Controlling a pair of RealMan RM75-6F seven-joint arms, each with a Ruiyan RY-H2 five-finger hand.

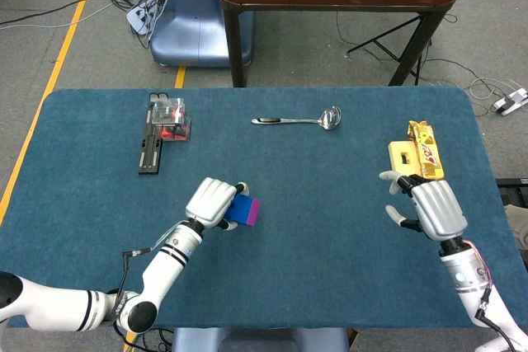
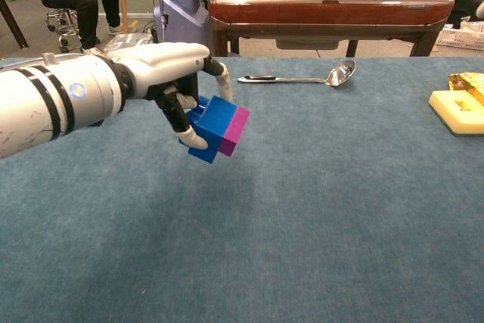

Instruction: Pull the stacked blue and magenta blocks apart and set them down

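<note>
**Blue and magenta blocks held off the table by the left hand**

The blue block [image 2: 214,128] and magenta block [image 2: 237,131] are joined as one stack, turned sideways, magenta face pointing away from my left hand [image 2: 172,73]. That hand has its fingers wrapped over the blue end, a thumb under it, and the chest view shows the stack raised clear of the table [image 2: 340,209]. In the head view the stack [image 1: 244,210] sits just beyond the left hand [image 1: 211,200], over the middle of the cloth.

My right hand [image 1: 432,208] holds nothing; its fingers are spread apart. It hovers near the right side, just short of the cream block [image 1: 403,160] and the gold wrapper [image 1: 426,152] lying beside it.

Open cloth lies between the two hands and toward the near edge. The right table edge is close to the right hand.

Count on the table: one ladle [image 1: 299,119] at far centre, one clear box [image 1: 169,115] with red contents at far left, touching one black strip [image 1: 149,151]. One blue block, one magenta block.
</note>
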